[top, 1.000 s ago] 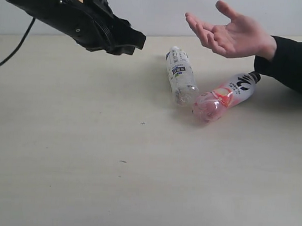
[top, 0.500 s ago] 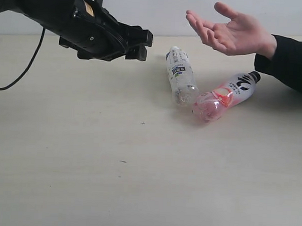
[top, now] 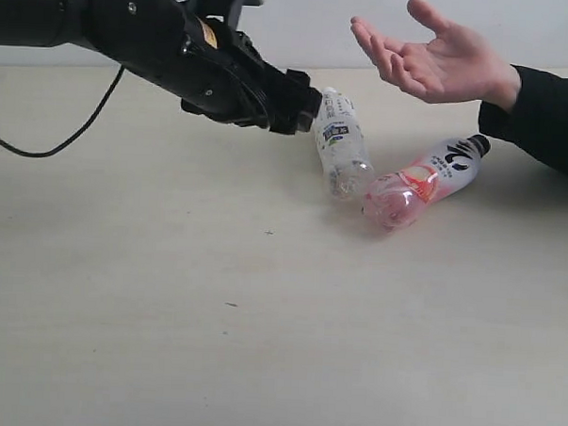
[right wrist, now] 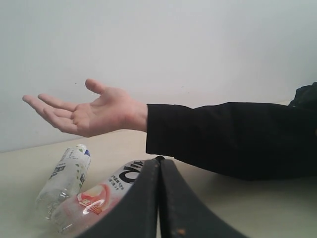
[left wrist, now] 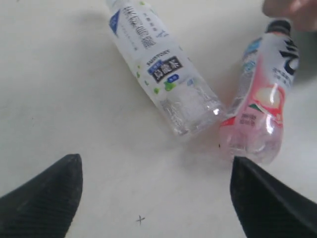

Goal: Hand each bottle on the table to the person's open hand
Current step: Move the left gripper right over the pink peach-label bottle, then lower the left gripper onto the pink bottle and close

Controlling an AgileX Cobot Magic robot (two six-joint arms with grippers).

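Two bottles lie on their sides on the beige table point(top: 167, 293). The clear white-labelled bottle with fruit print point(top: 341, 145) point(left wrist: 158, 64) point(right wrist: 67, 173) touches the pink black-capped bottle point(top: 422, 181) point(left wrist: 262, 114) point(right wrist: 99, 198) at their bases. My left gripper point(top: 306, 105) point(left wrist: 156, 173) is open and holds nothing; it hovers just left of the clear bottle's cap end. The person's open hand point(top: 432, 59) point(right wrist: 89, 116) is held palm up above the bottles, on a black-sleeved arm point(top: 543, 121). My right gripper point(right wrist: 159, 168) is shut and empty, raised well above the table.
A black cable point(top: 70, 138) trails from the left arm over the table's left side. The black sleeve point(right wrist: 233, 139) stretches across just beyond the right gripper. A pale wall point(top: 292, 25) bounds the table's far edge.
My left arm has swung right and downward, from the upper left to just beside the clear bottle's cap end. The bottles and the hand have stayed put.
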